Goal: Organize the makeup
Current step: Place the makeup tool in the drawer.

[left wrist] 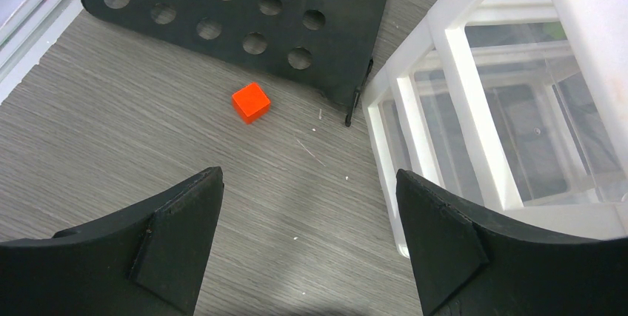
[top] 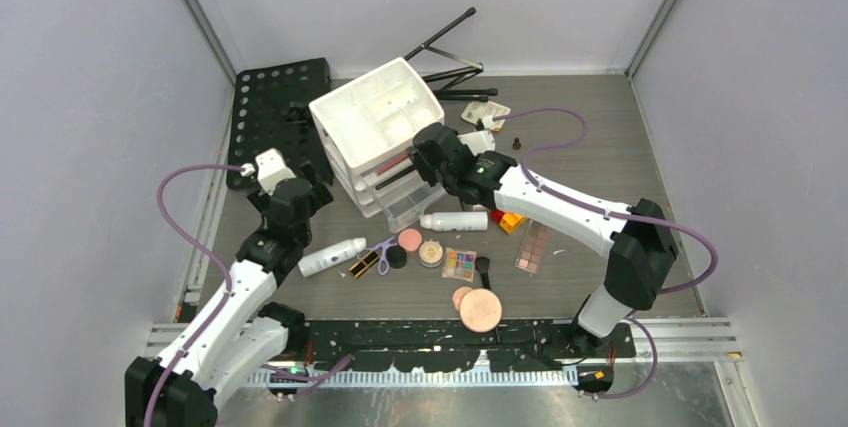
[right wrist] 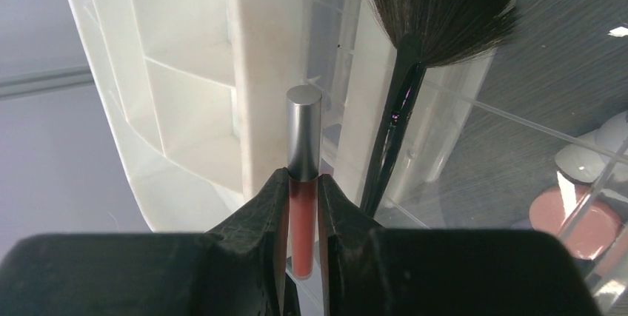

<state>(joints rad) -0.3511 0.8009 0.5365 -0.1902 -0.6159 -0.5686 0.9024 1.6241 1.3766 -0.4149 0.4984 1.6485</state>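
closest to the arm bases, a large round peach compact (top: 481, 310) lies on the grey wood-grain table (top: 600, 167), touching a smaller round peach compact (top: 461, 296). just beyond sit a square multicolour eyeshadow palette (top: 459, 264) with a short black brush (top: 482, 269) beside it, a round beige jar (top: 431, 252), a round pink compact (top: 409, 239), a black-gold lipstick (top: 364, 265) and a white bottle on its side (top: 332, 257). a long nude-toned palette (top: 532, 245) lies to the right, near a red-and-yellow block (top: 511, 220).

the left gripper (left wrist: 309, 183) is released, fingers spread wide over bare table with nothing between them. a small orange-red cube (left wrist: 250, 101) lies ahead of it.

a second white bottle (top: 453, 221) lies just in front of the white plastic drawer organiser (top: 378, 117). the right gripper (right wrist: 304, 179) is clenched on a slim red lip gloss tube with a silver cap (right wrist: 304, 131), held up against the organiser. a black fan brush (right wrist: 437, 5) is just beside the tube.

farther back lie a black perforated plate (top: 275, 112) and a black folding stand (top: 450, 57).
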